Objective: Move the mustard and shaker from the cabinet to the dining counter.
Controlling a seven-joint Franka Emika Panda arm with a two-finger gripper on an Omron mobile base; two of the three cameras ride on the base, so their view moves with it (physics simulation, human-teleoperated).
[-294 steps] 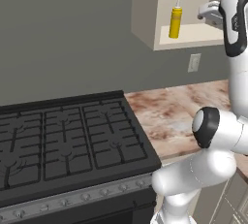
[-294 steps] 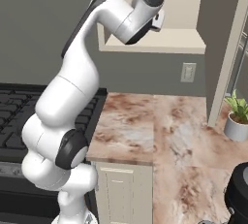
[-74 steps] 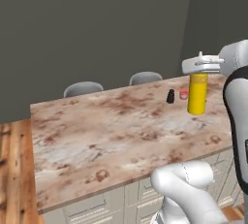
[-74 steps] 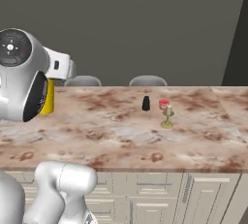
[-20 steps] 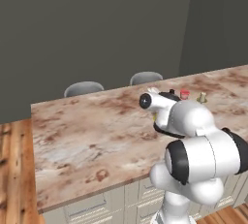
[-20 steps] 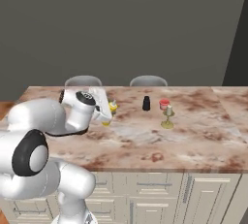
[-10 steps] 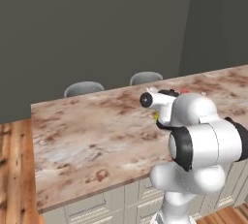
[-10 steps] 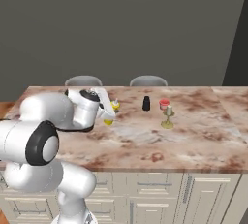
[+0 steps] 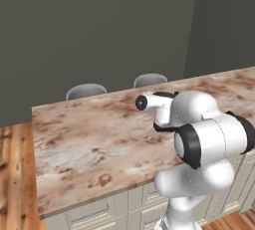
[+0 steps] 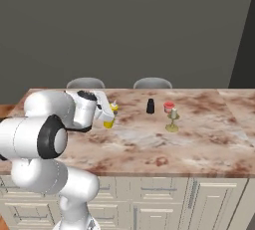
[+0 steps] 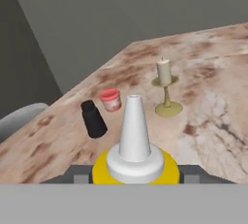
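My gripper [image 10: 106,115] is shut on the mustard [image 10: 109,121], a yellow squeeze bottle with a white nozzle, held low over the left part of the dining counter [image 10: 204,142]. The frames do not show whether its base touches the stone. In the hand view the mustard [image 11: 134,143] stands between the grey fingers [image 11: 80,174], nozzle up. The black shaker [image 10: 150,106] stands on the counter to the right of it, and in the hand view the shaker [image 11: 93,119] sits just beyond the bottle. The cabinet is out of view. In the left base view my own arm hides the mustard over the dining counter [image 9: 84,134].
A small red cup [image 10: 169,106] and a beige candlestick [image 10: 173,120] stand right of the shaker. Two grey chair backs [image 10: 85,82] [image 10: 152,82] rise behind the counter's far edge. Pale drawer fronts [image 10: 149,189] run below the near edge. A wooden floor [image 9: 15,174] lies to the left.
The arm's elbow has barely moved, while the hand with the mustard has shifted slightly to the left. The shaker, cup and candlestick have not moved.
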